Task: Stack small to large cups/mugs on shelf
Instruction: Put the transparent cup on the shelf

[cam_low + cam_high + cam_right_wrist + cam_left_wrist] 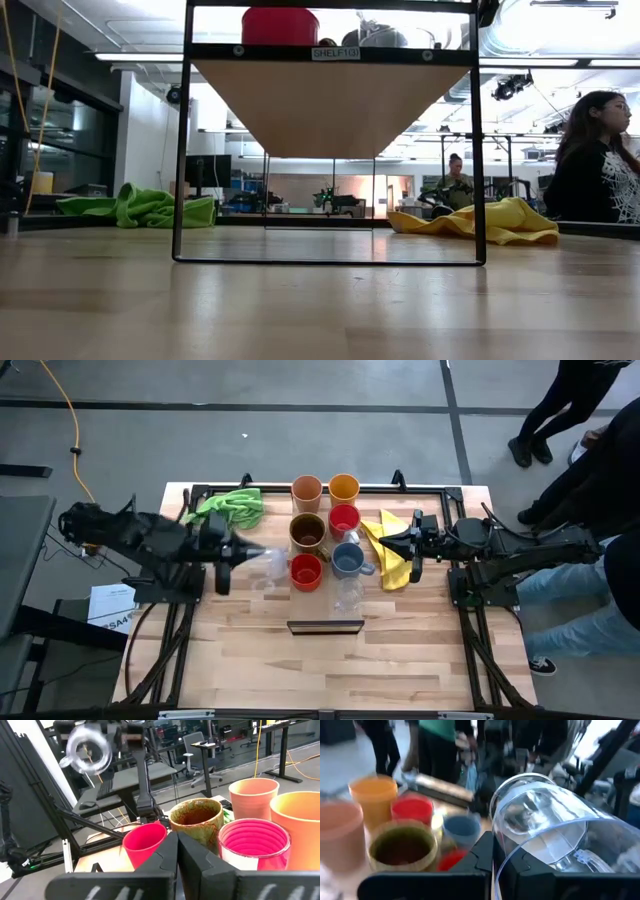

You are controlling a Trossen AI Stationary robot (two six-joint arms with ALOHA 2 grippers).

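While the left gripper held a small clear glass on its side above the table, clamped on the glass's thin wall at its rim, the task stood at a carrying step: the glass was lifted clear of the shelf and hung just left of the cluster of cups. That cluster kept the peach tumbler and orange tumbler at the back, the brown mug and a red mug in the middle, another red mug and the grey-blue mug in front, with a second clear glass beyond them. The right gripper waited over the yellow cloth, fingers closed on nothing. My judgement is that the next move called for turning the glass upright and setting it down gently, since it was thin and slippery
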